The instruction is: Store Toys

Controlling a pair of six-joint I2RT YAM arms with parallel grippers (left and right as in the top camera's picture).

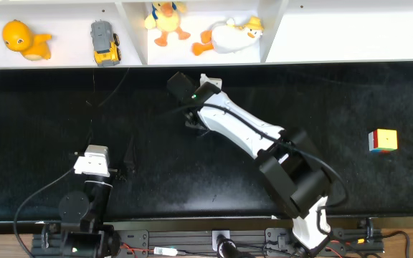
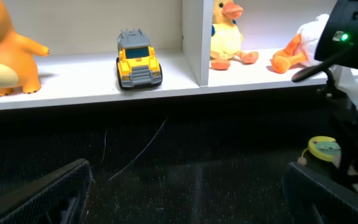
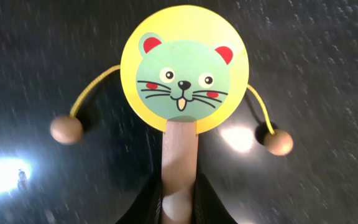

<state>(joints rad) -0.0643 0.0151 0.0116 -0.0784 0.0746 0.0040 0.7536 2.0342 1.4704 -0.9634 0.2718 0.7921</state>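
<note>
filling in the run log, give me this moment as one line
task: store toys | right end effector: shut on rattle drum handle | left end effector: open, empty | cube: on table, not shelved

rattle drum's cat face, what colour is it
Green with red ears, on the yellow rattle drum; shows best in the right wrist view.

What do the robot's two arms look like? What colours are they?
The right arm is white with chunky black joints and a tiny green light near its wrist. The left arm is mostly black with a white block near its wrist. Both have black fingers and thin black cables.
</note>
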